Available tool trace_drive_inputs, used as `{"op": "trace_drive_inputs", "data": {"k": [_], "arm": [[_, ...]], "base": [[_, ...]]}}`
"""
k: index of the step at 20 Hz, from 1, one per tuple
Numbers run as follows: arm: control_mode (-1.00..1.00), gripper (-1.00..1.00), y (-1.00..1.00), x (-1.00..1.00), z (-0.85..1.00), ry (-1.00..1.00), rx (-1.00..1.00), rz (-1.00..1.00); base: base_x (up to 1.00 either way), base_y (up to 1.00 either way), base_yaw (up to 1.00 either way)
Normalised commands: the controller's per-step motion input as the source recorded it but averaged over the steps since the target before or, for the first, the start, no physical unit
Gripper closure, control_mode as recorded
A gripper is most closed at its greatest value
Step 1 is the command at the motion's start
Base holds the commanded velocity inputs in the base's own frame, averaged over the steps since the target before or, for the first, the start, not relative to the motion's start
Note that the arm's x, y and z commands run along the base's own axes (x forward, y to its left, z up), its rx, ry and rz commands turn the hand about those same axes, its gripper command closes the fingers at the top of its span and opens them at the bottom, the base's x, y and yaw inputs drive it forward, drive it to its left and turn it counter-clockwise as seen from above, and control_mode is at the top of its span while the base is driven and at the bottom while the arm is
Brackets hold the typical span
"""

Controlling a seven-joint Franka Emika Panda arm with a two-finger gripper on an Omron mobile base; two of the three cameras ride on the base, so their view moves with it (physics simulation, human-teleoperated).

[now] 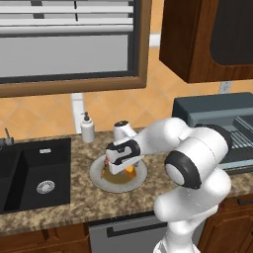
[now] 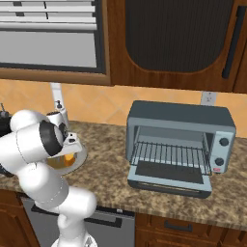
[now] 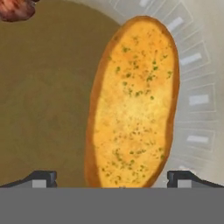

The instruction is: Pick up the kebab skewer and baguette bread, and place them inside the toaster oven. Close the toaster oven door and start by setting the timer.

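Note:
The baguette bread [image 3: 133, 105], golden with green flecks, lies on a grey plate [image 3: 197, 65] with a brown centre. My gripper [image 3: 116, 179] hovers close above it, open, a dark fingertip [image 3: 41, 178] standing on either side of the loaf's near end. A chunk of the kebab skewer [image 3: 15, 9] shows at the plate's far corner. In the left base view the gripper [image 1: 120, 170] points down onto the plate [image 1: 99, 180]. The toaster oven [image 2: 181, 118] stands to the right, its toaster oven door [image 2: 169, 181] dropped open, wire rack visible.
A black sink [image 1: 34, 173] lies left of the plate, with a white soap dispenser [image 1: 87, 127] behind it. Dark wooden cabinets [image 2: 169, 38] hang above the oven. Speckled counter [image 2: 106, 159] runs between plate and oven.

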Motion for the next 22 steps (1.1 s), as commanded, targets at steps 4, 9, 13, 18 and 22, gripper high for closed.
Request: {"op": "trace_drive_inputs", "data": {"k": [4, 9, 13, 18, 22], "arm": [[-1.00, -1.00, -0.01, 0.23, -0.25, -0.09, 0.00, 0.00], [-1.00, 1.00, 0.01, 0.05, -0.33, -0.04, 0.02, 0.00], [-1.00, 1.00, -0.19, -0.07, -0.14, -0.02, 0.07, 0.00], [-1.00, 1.00, -0.54, -0.19, 0.40, -0.02, 0.14, 0.00], [-1.00, 1.00, -0.51, -0.58, 1.00, -0.03, 0.12, -0.02]], "base": [[0.00, 0.00, 0.00], [0.00, 0.00, 0.00], [0.00, 0.00, 0.00], [0.00, 0.00, 0.00], [0.00, 0.00, 0.00]]}}
